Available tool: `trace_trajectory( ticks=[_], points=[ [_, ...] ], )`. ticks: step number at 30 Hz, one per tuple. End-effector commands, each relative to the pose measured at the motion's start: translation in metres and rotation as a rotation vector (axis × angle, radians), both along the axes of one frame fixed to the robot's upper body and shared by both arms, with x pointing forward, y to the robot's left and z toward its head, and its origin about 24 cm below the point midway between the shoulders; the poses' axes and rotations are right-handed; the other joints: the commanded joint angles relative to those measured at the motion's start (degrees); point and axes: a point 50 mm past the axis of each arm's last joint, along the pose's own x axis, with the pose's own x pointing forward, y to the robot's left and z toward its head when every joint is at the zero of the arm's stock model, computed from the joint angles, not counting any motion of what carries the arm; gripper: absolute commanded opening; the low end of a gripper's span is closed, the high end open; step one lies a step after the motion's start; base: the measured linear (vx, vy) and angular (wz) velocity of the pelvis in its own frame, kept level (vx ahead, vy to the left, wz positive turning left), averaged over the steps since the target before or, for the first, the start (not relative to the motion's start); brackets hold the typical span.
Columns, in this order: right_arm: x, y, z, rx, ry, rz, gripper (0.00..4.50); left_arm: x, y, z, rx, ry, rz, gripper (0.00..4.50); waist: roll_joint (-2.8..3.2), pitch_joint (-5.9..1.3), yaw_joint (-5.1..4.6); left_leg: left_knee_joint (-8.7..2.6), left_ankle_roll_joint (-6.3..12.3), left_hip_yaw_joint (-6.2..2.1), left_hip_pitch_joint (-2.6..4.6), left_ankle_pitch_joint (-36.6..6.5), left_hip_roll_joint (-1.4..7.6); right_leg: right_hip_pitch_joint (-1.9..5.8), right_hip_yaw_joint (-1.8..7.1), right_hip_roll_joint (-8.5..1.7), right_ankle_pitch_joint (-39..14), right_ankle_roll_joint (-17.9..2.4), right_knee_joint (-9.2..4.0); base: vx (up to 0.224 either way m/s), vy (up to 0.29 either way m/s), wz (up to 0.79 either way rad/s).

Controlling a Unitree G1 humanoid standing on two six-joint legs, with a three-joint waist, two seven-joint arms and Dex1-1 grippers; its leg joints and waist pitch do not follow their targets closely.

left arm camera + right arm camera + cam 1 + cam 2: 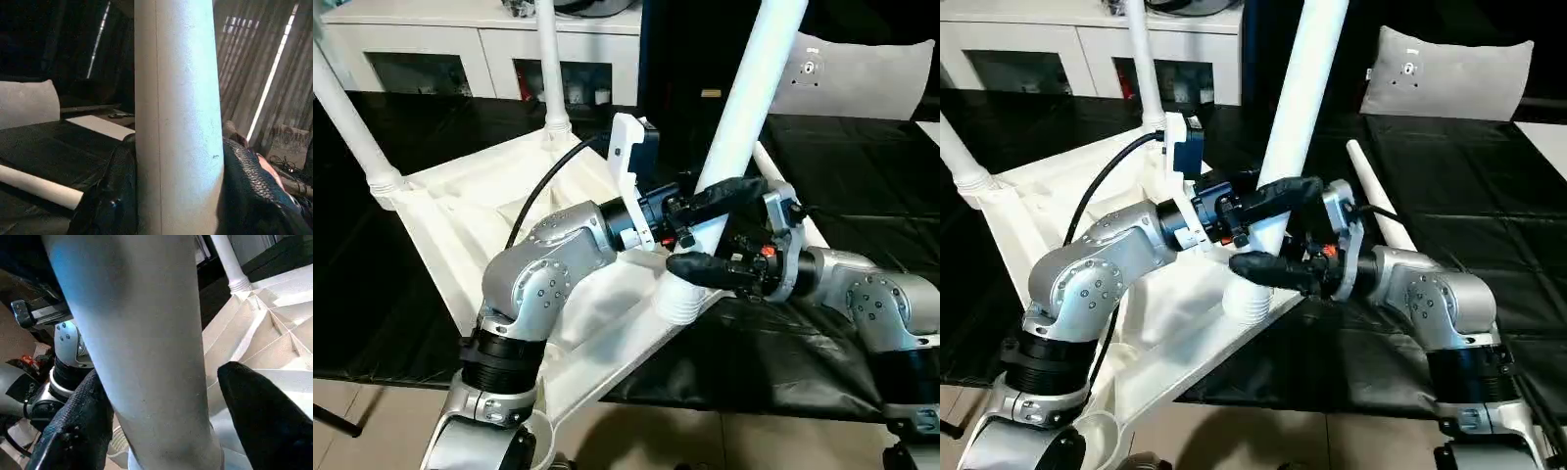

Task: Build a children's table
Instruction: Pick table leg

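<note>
The table top [480, 211] lies upside down on the black-covered bench, ribs facing up so that the corner sockets can take the legs, and it fills the scene from about 9 o'clock to the centre. At 9 o'clock a leg [347, 117] already stands in its socket, and at 12 o'clock a second leg [548, 64] stands in the far corner. At the centre, the third leg [744, 98] rises from the near socket [683, 299] and leans toward 1 o'clock, so it looks not fully seated yet. The left gripper [690, 220] comes in from 8 o'clock; its wrist view shows a black finger pressed against each side of this leg, so it is clamped on it, probably to steady the leg while it is pushed or turned home. The right gripper [724, 230] reaches in from 4 o'clock lower down; its fingers [259, 416] straddle the leg, one touching and the other standing clear with a gap, so it appears spread rather than gripping, perhaps re-setting its hold. Just right of the top, at 2 o'clock, the fourth leg [1376, 191] lies flat on the bench, waiting. Count: one top, four legs, two seated, one being fitted, one loose.
</note>
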Motion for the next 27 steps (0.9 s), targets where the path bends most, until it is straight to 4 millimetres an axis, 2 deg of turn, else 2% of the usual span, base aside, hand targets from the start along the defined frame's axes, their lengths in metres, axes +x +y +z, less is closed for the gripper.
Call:
trace_trajectory(
  ticks=[1,8,10,16,17,18,23,27],
  points=[
    [0.0025,0.0016,0.0035,-0.004,-0.008,0.015,3.03,-0.0025,-0.0019,0.0051,-0.009,-0.033,-0.017,1.86,-1.07,-4.17,0.20,-3.26,2.99,1.00,-0.35,-6.02,0.20,3.96,1.78,-2.47,-15.90,-8.97,-4.57,0.000,0.000,0.00],
    [0.0026,0.0020,0.0031,0.001,-0.005,0.021,2.44,-0.0032,-0.0039,0.0044,-0.004,-0.036,-0.030,1.86,-1.17,-4.23,0.19,-3.18,3.10,1.01,-0.38,-5.56,0.17,4.07,1.79,-2.44,-14.95,-9.24,-4.45,0.000,0.000,0.00],
    [0.0022,0.0020,0.0024,0.002,-0.004,0.024,2.25,-0.0020,-0.0043,0.0040,-0.004,-0.034,-0.024,1.86,-1.03,-4.25,0.21,-3.18,3.05,0.98,-0.34,-5.65,0.20,4.05,1.78,-2.43,-15.05,-9.26,-4.43,0.000,0.000,0.00],
    [0.0042,0.0019,0.0009,-0.022,-0.032,0.003,2.10,-0.0009,-0.0051,0.0037,-0.003,-0.033,-0.021,1.86,-1.04,-4.27,0.20,-3.11,3.10,1.02,-0.39,-5.53,0.16,4.06,1.77,-2.45,-14.61,-9.42,-4.43,0.000,0.000,0.00],
    [0.0044,0.0019,0.0007,-0.022,-0.029,0.003,2.43,-0.0009,-0.0052,0.0036,-0.003,-0.033,-0.021,1.86,-1.10,-4.25,0.19,-3.12,3.05,1.03,-0.39,-5.69,0.11,4.07,1.75,-2.41,-15.19,-9.18,-4.49,0.000,0.000,0.00],
    [0.0051,0.0018,0.0002,-0.022,-0.019,0.002,2.43,-0.0008,-0.0054,0.0035,-0.001,-0.034,-0.021,1.86,-1.06,-4.28,0.23,-3.12,3.09,1.00,-0.33,-5.61,0.13,4.06,1.77,-2.42,-15.31,-9.10,-4.47,0.000,0.000,0.00],
    [0.0052,0.0017,0.0027,-0.004,-0.015,0.011,3.09,-0.0011,-0.0059,0.0034,0.002,-0.035,-0.027,1.86,-1.06,-4.31,0.20,-3.10,3.17,0.98,-0.36,-5.59,0.17,4.08,1.74,-2.39,-14.80,-9.47,-4.38,0.000,0.000,0.00],
    [0.0048,0.0024,0.0021,-0.009,-0.024,0.013,3.25,-0.0009,-0.0061,0.0038,0.002,-0.037,-0.031,1.86,-1.04,-4.32,0.22,-3.10,3.12,0.98,-0.33,-5.62,0.20,4.09,1.75,-2.42,-14.52,-9.65,-4.34,0.000,0.000,0.00]
  ],
)
